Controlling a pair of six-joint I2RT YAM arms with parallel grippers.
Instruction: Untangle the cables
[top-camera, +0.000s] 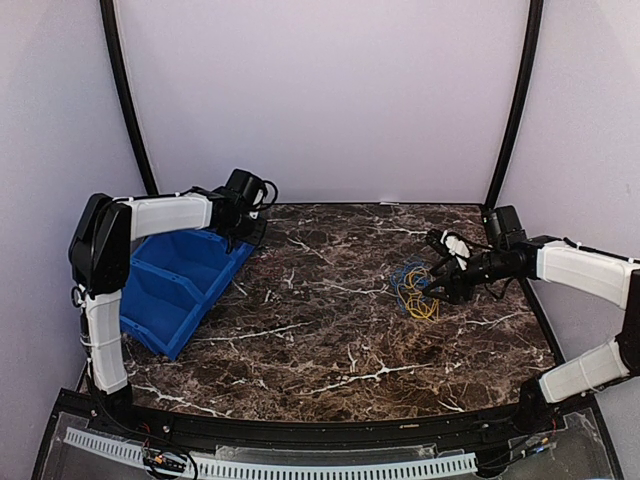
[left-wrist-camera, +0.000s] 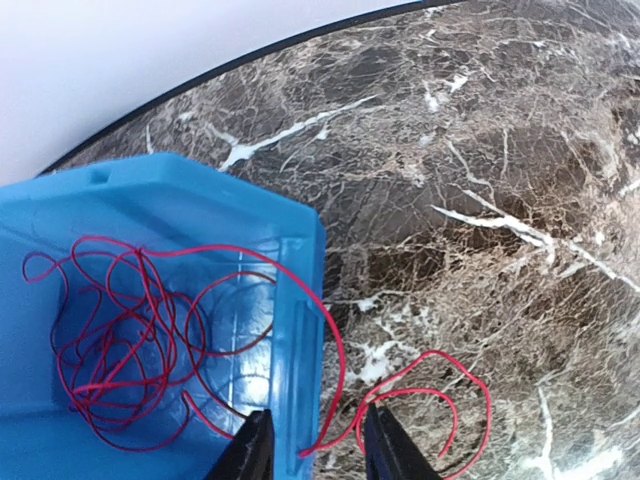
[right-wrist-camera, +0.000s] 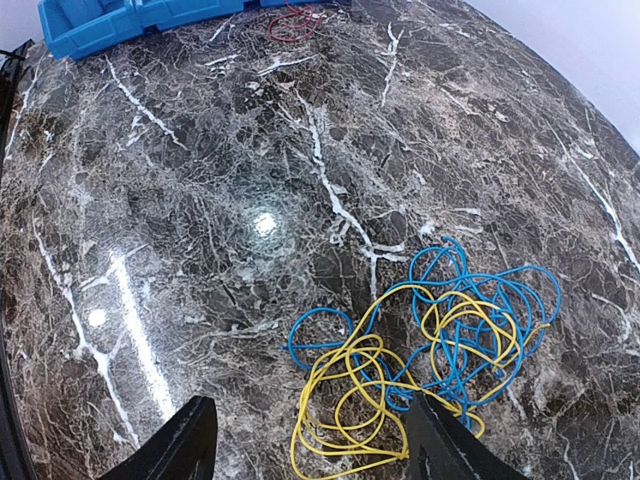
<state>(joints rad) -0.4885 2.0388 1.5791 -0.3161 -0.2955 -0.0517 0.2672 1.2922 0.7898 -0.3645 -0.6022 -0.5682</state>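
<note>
The red cable (left-wrist-camera: 110, 385) lies mostly coiled inside the blue bin (left-wrist-camera: 290, 330). One strand runs over the bin's wall and loops on the marble table. My left gripper (left-wrist-camera: 322, 455) hangs open over that wall, its fingers astride the wall and the red strand without pinching either. The blue cable (right-wrist-camera: 470, 345) and yellow cable (right-wrist-camera: 350, 451) lie tangled together on the table's right side (top-camera: 412, 290). My right gripper (right-wrist-camera: 320, 445) hovers open just above the yellow loops, nothing in it. In the top view the left gripper (top-camera: 243, 222) is at the bin's far corner.
The blue bin (top-camera: 180, 285) has divided compartments and stands at the table's left edge. Black frame posts rise at both back corners. A perforated white strip runs along the near edge (top-camera: 300, 465).
</note>
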